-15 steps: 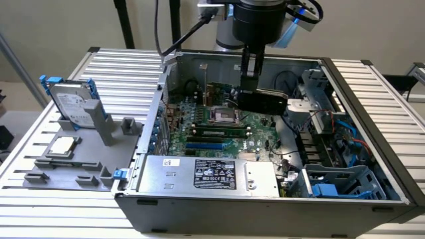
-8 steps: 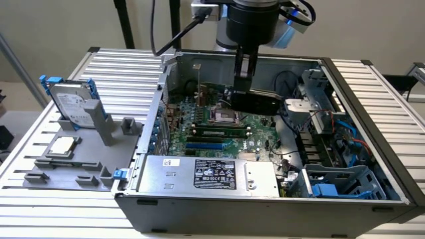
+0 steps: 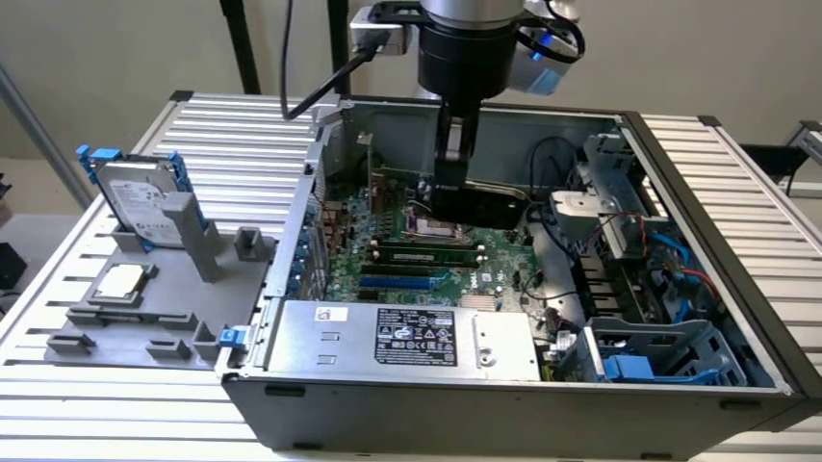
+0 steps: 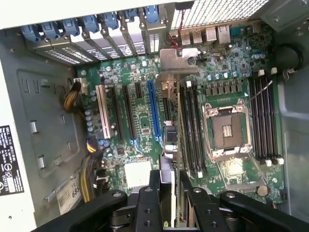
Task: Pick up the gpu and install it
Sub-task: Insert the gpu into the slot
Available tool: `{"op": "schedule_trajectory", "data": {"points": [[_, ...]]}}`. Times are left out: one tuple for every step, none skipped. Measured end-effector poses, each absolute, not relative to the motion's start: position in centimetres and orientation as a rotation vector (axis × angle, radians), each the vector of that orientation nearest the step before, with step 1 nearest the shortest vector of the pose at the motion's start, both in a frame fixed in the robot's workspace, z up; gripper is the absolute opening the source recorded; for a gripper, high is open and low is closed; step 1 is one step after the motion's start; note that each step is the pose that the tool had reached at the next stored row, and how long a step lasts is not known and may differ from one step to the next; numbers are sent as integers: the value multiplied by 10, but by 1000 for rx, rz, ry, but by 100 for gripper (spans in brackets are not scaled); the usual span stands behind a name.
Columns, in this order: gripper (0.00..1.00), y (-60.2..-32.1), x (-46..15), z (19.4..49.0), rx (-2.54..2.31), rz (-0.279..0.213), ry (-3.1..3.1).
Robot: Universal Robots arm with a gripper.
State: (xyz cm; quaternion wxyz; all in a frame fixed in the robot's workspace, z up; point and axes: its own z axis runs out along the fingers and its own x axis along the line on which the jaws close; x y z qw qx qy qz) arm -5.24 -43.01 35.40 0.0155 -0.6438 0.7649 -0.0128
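Note:
My gripper (image 3: 452,197) hangs inside the open computer case (image 3: 694,183), over the green motherboard (image 3: 430,252). It is shut on the gpu (image 3: 499,205), a dark flat card held on edge a little above the board. In the wrist view the gpu (image 4: 175,125) runs edge-on out from between the two black fingers (image 4: 155,182), and its grey metal bracket (image 4: 176,60) points at the rear slot covers. The card hovers between the long blue slot (image 4: 153,108) and the nearest memory sticks (image 4: 190,125). My gripper (image 4: 170,186) clamps the card near its middle.
The empty processor socket (image 4: 227,130) lies beside the memory sticks. A power supply (image 3: 398,339) fills the case's near side, with cables and drive bays (image 3: 642,289) at the exterior view's right. Outside the case, a grey fixture (image 3: 154,318) holds a silver hard drive (image 3: 144,207) and a processor chip (image 3: 119,281).

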Motion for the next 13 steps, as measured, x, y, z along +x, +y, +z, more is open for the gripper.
{"op": "schedule_trajectory", "data": {"points": [[27,-430,-54,352,-2007,-40,2376],[27,-430,-55,350,-2011,-40,2372],[27,-430,-57,348,-2015,-40,2369],[27,-430,-59,347,-2019,-39,2366],[27,-430,-60,345,-2022,-39,2363],[27,-431,-62,343,-2025,-39,2361],[27,-431,-64,341,-2027,-39,2358],[27,-431,-65,339,-2030,-39,2356],[27,-431,-67,338,-2031,-39,2355],[27,-432,-69,336,-2033,-39,2353],[27,-432,-71,334,-2034,-39,2352],[27,-433,-72,332,-2036,-39,2351],[27,-433,-74,330,-2037,-39,2350]]}}
